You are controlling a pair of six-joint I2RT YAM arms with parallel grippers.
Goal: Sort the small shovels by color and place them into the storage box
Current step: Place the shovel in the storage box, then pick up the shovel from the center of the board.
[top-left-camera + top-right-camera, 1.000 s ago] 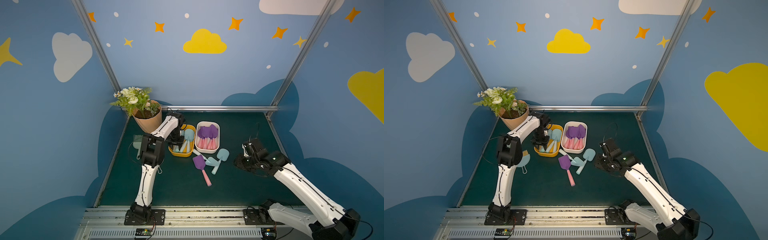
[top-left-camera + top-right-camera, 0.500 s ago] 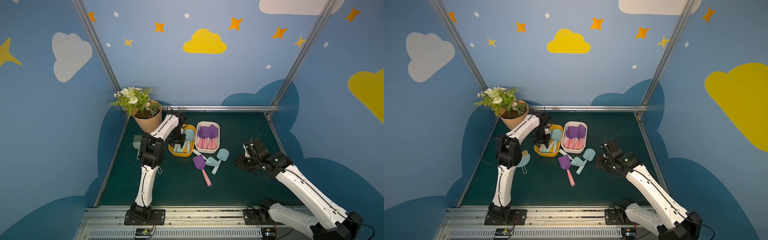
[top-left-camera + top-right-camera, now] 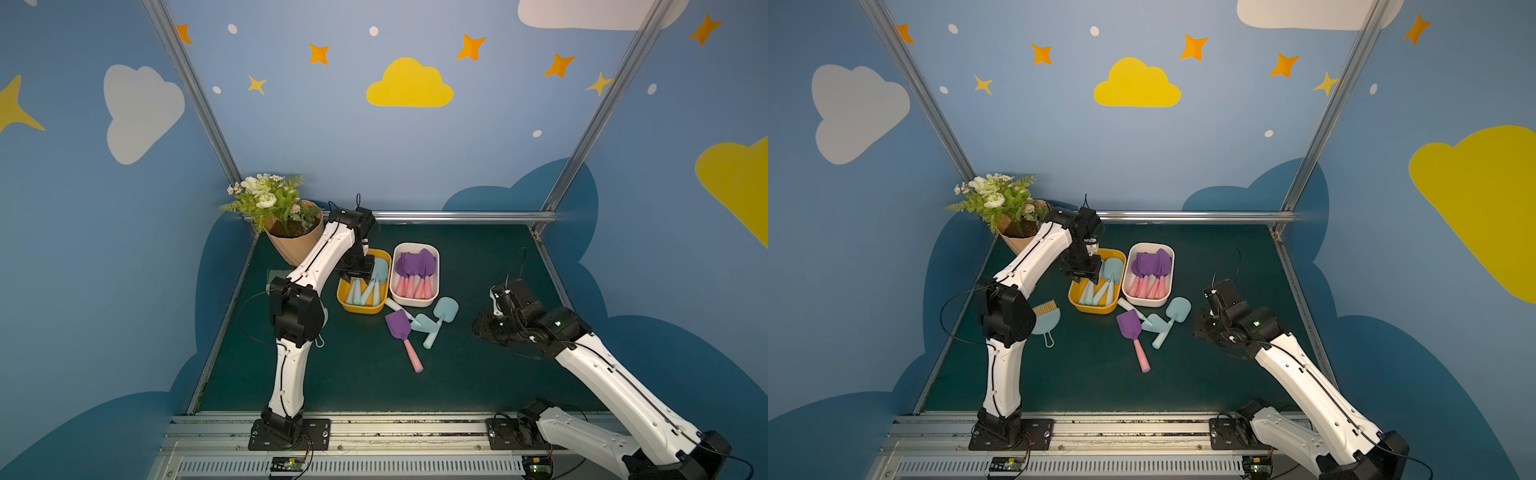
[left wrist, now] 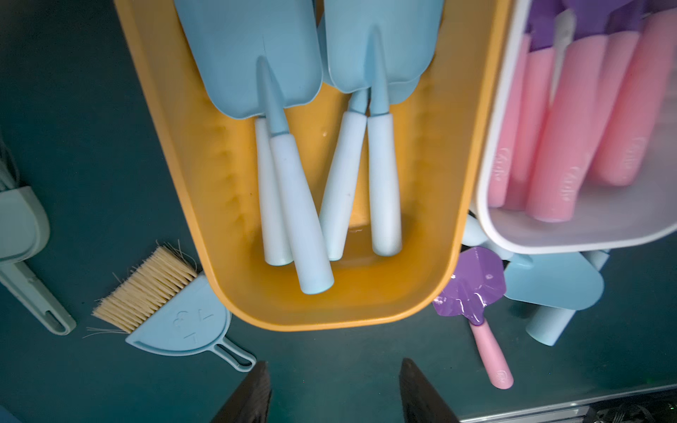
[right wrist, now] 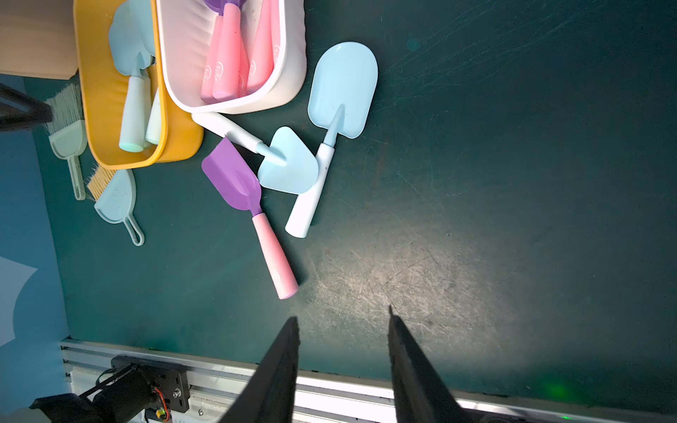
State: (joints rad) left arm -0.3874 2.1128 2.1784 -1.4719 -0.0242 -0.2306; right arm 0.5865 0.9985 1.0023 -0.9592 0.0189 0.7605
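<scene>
4 blue shovels (image 4: 297, 205) in yellow tub (image 3: 361, 308); purple shovels (image 3: 415, 264) in white tub (image 3: 414, 301); 2 loose blue shovels (image 3: 446, 308) + loose purple shovel (image 3: 398, 326) flat, just beside tubs.

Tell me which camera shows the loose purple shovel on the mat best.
Right wrist view: the purple shovel lies whole, large and sharp, from blade to handle end. The left wrist view shows it smaller, off to the side by the yellow box. Both top views show it whole but tiny.
</scene>
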